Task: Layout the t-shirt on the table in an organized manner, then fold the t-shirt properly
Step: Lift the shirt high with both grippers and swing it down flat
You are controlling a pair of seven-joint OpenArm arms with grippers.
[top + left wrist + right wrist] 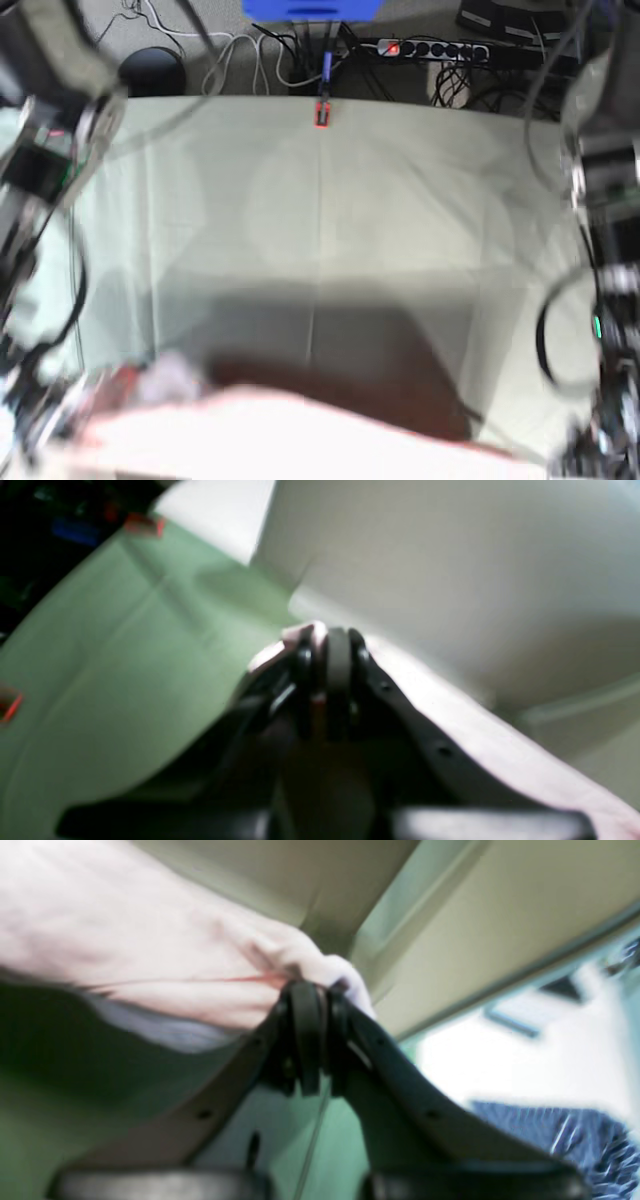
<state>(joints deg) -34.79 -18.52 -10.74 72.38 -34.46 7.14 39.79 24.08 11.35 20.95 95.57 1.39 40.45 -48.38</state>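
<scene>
The light pink t-shirt (pixel 280 430) hangs stretched in the air across the near edge of the base view, blurred, casting a dark shadow on the table (pixel 320 230). My left gripper (pixel 330 645) is shut on a pink edge of the t-shirt (pixel 500 750), lifted above the grey-green table (pixel 100 670). My right gripper (pixel 317 990) is shut on a bunched corner of the t-shirt (pixel 150 960). In the base view the grippers themselves are too blurred to pick out. No lettering or hem tag shows.
A red clamp (pixel 322 114) sits at the table's far edge; two more clamps (pixel 142 524) show in the left wrist view. Cables and a power strip (pixel 420 48) lie on the floor beyond. The arm bodies stand at the left and right sides (pixel 600 200).
</scene>
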